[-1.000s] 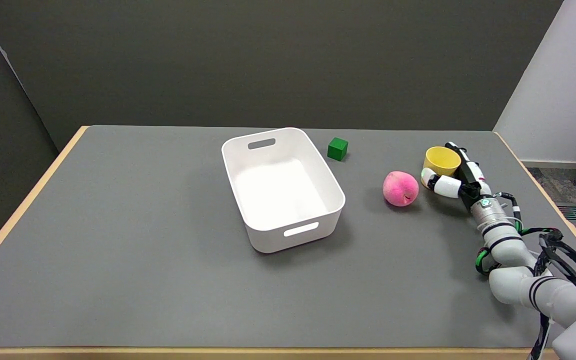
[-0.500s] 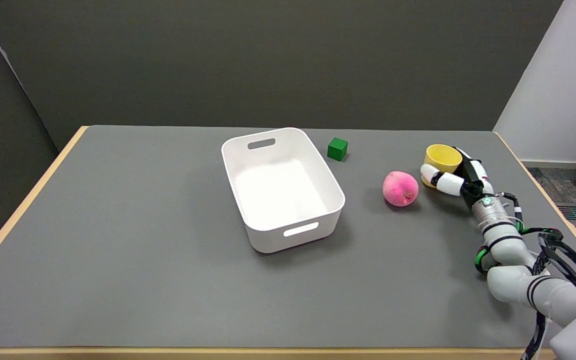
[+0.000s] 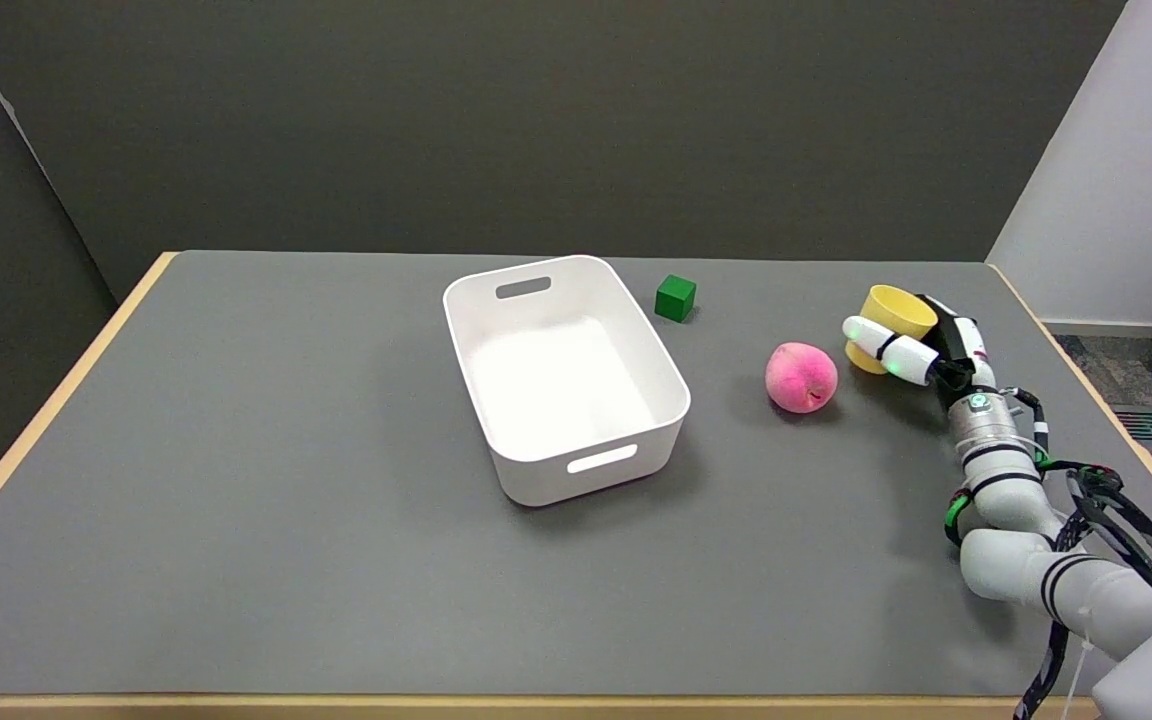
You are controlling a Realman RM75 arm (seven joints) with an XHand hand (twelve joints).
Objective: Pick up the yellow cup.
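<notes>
Tilted and raised since a second ago, the small yellow plastic cup (image 3: 893, 314) now leans in the right hand (image 3: 921, 345), whose fingers clasp its side near the grey table's (image 3: 236, 480) far right edge. Left of it sit the white plastic bin (image 3: 564, 375), the pink peach-like ball (image 3: 801, 377), and the small green cube (image 3: 675, 298).

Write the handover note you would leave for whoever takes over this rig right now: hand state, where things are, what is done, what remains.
Right hand: holds the yellow cup, fingers wrapped round its side.
Cup: far right of the table, tilted; whether it has cleared the surface cannot be told.
Nearby: pink peach toy just left of the cup, green cube, white bin.
Done: grasp.
Left: lift the cup well above the table.
</notes>
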